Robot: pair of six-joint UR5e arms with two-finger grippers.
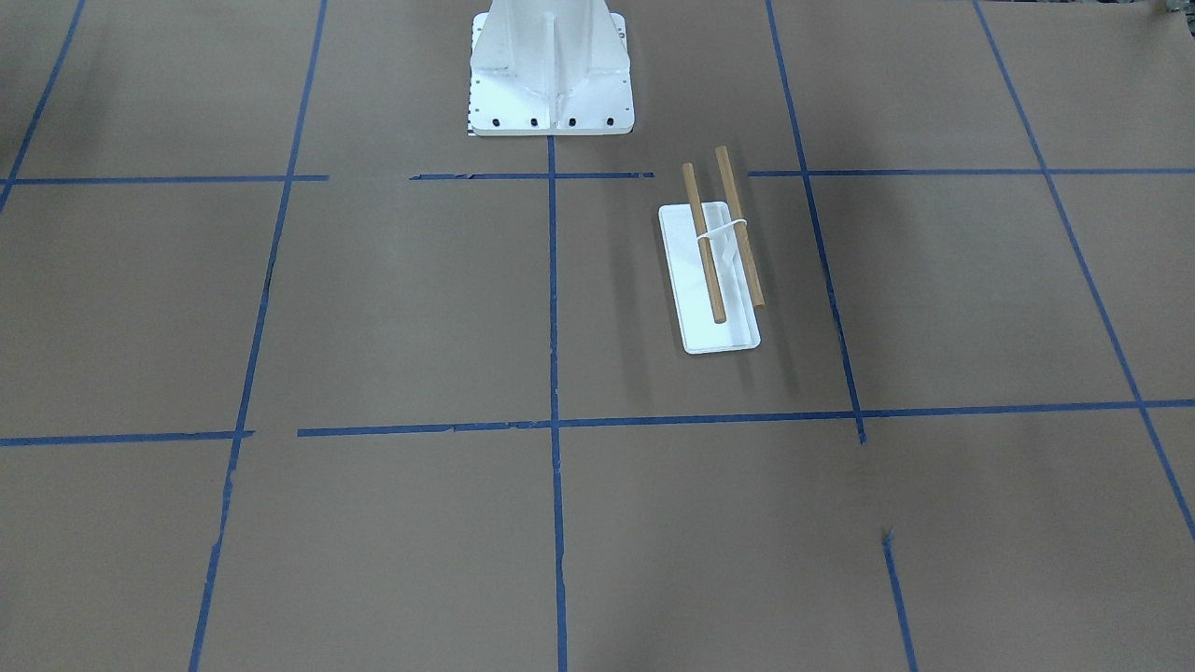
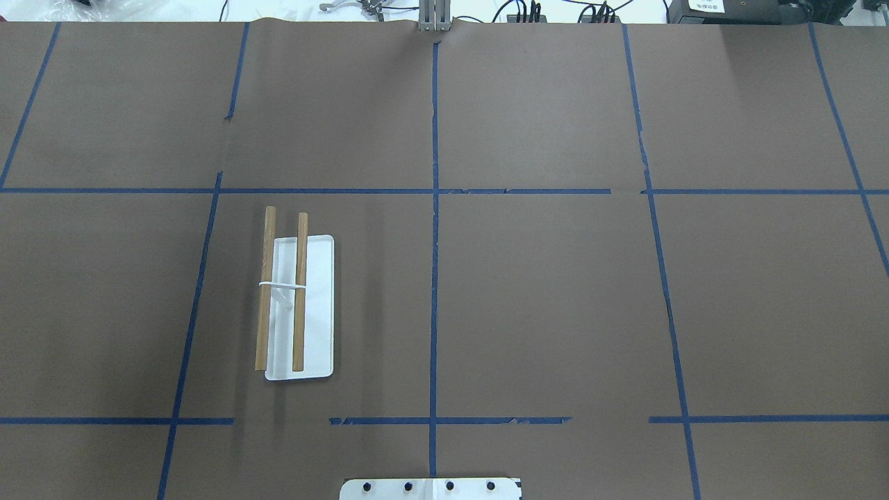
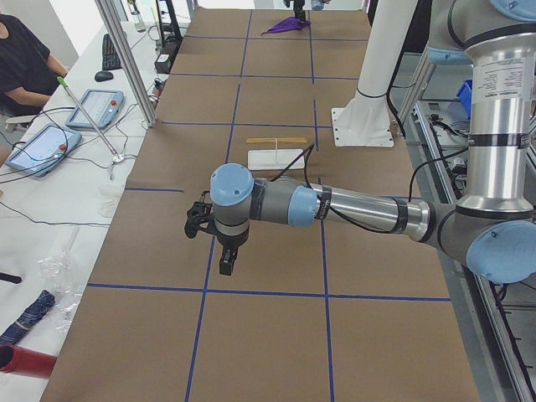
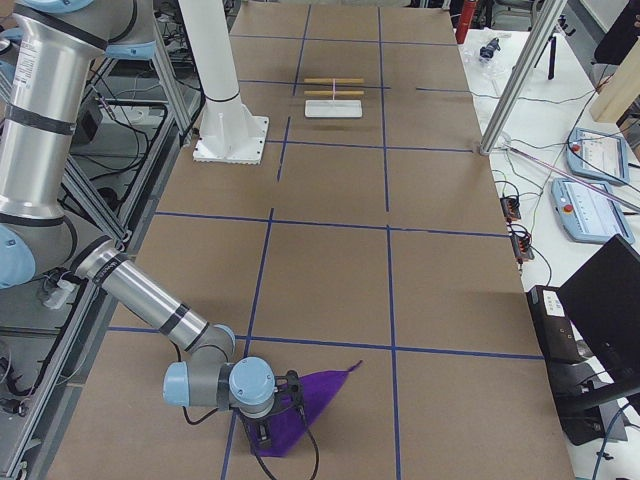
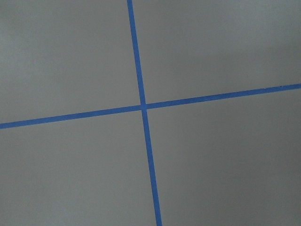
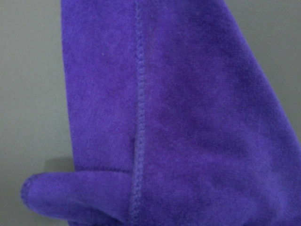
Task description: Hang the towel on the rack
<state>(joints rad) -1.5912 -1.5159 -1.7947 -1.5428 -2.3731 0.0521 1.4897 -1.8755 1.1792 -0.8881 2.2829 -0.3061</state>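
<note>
1. The rack (image 2: 299, 305) stands on the robot's left half of the bench (image 2: 555, 312), near the white pedestal (image 1: 551, 84); both wooden rods are bare.
2. The purple towel (image 4: 305, 405) is seen crumpled on the bench at its far right end, well apart from the rack.
3. The right arm (image 4: 150, 300) is lowered to the towel's edge. The right wrist view is filled with purple cloth and a stitched seam, and the right jaws are open.
4. The left arm (image 3: 352, 209) is held above a blue tape (image 5: 143, 106) crossing; the left jaws are open.
5. A printed label (image 3: 502, 79) is seen on the left arm, too small to be read.
</note>
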